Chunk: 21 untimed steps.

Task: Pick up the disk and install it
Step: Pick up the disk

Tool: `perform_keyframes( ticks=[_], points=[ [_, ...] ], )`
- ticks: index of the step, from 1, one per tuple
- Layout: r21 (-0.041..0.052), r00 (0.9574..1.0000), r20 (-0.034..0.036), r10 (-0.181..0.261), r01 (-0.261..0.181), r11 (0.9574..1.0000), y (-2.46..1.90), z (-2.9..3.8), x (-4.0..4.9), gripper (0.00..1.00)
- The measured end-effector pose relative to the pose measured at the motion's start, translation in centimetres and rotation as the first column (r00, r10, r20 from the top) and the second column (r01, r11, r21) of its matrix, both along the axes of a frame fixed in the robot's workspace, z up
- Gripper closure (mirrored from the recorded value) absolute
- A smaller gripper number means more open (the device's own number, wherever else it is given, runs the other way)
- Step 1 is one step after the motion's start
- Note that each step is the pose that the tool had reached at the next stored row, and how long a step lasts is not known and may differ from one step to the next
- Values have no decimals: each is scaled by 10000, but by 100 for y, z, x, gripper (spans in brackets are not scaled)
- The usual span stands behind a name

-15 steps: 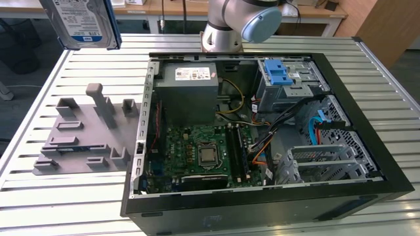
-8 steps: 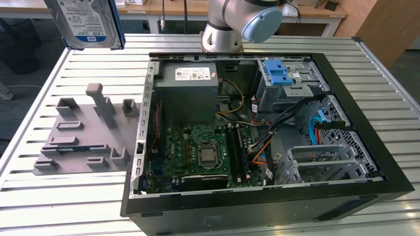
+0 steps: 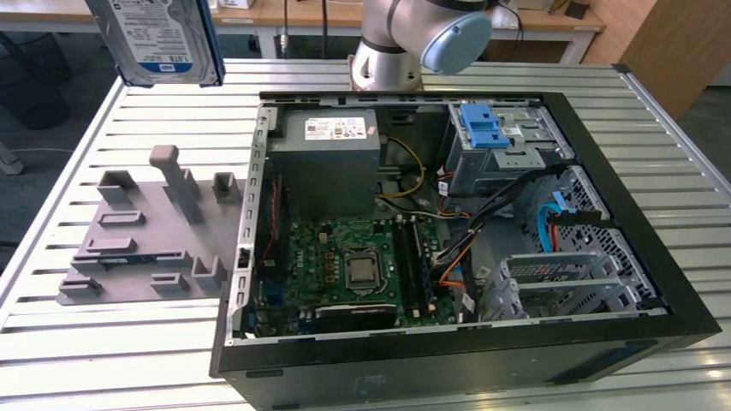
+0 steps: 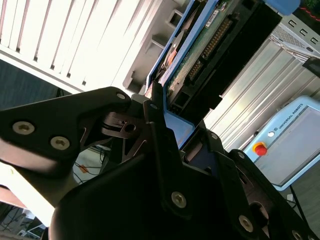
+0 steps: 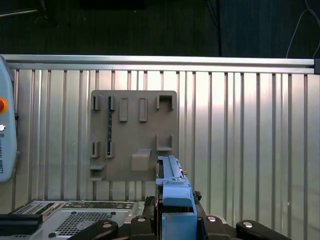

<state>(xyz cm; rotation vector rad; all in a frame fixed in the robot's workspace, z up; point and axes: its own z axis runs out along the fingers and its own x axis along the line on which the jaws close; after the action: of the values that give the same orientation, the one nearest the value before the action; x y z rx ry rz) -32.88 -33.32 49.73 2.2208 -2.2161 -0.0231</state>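
Disk hangs high above the counter, toward the exterior view's left of the open computer case, pinched edgewise in my end effector. I reckon so narrow a grip could let it twist or slip and jam in the bay.

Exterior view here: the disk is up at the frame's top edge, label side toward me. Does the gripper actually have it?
Observer: Yes. In the first wrist view the gripper is shut on the disk, clamped across its blue-railed edge.
Operator: What is on the side facing away from my camera?
Observer: A green circuit board, which shows in the second wrist view with a dark connector strip along it.
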Motion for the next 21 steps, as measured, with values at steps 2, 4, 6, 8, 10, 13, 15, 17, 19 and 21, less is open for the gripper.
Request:
perform_keyframes(
  ticks=[2, 4, 6, 8, 10, 13, 15, 17, 19, 21],
  points=[
    [1, 10000, 1, 0, 0, 10000, 0, -1, 19, 64],
    [1, 10000, 0, 0, 0, 10000, 0, 0, 41, 64],
    [1, 10000, 1, 0, 0, 10000, 0, -1, 61, 64],
    [0, 10000, 0, 0, 0, 10000, 0, 0, 82, 64],
    [0, 10000, 0, 0, 0, 10000, 0, 0, 103, 64],
    [0, 10000, 0, 0, 0, 10000, 0, 0, 135, 64],
    [1, 10000, 1, -1, 1, 10000, 0, 0, 157, 64],
    [0, 10000, 0, 0, 0, 10000, 0, 0, 178, 64],
    [1, 10000, 1, 0, 0, 10000, 0, 0, 198, 64],
    [0, 10000, 0, 0, 0, 10000, 0, 0, 220, 64]
  ],
)
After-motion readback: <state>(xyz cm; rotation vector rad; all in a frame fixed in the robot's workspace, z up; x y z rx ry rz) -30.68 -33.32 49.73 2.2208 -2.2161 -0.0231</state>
